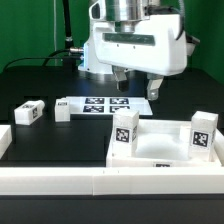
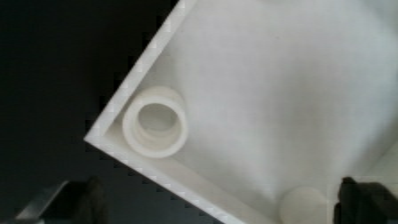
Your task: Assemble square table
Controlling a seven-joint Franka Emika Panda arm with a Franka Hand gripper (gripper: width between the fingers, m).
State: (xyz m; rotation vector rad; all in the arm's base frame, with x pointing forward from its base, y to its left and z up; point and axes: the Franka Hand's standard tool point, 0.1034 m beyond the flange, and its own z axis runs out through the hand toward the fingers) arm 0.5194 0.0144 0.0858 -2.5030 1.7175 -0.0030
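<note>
The square table's white top (image 1: 160, 152) lies at the exterior view's right, rim up. Two white tagged legs (image 1: 125, 131) (image 1: 203, 134) stand upright on it, near its left and right sides. A third leg (image 1: 28, 112) lies loose on the black table at the left. My gripper (image 1: 138, 86) hangs open and empty above the top's far edge. In the wrist view a corner of the top (image 2: 285, 90) shows an empty round socket (image 2: 160, 123). The gripper (image 2: 214, 206) straddles the top's edge, its dark fingertips (image 2: 54, 206) well apart, and touches nothing.
The marker board (image 1: 100, 105) lies flat behind the top. Long white border rails run along the front (image 1: 90, 181) and the left edge (image 1: 4, 140). The robot's white base (image 1: 130, 45) stands behind. Another round shape (image 2: 317, 205) shows near one finger.
</note>
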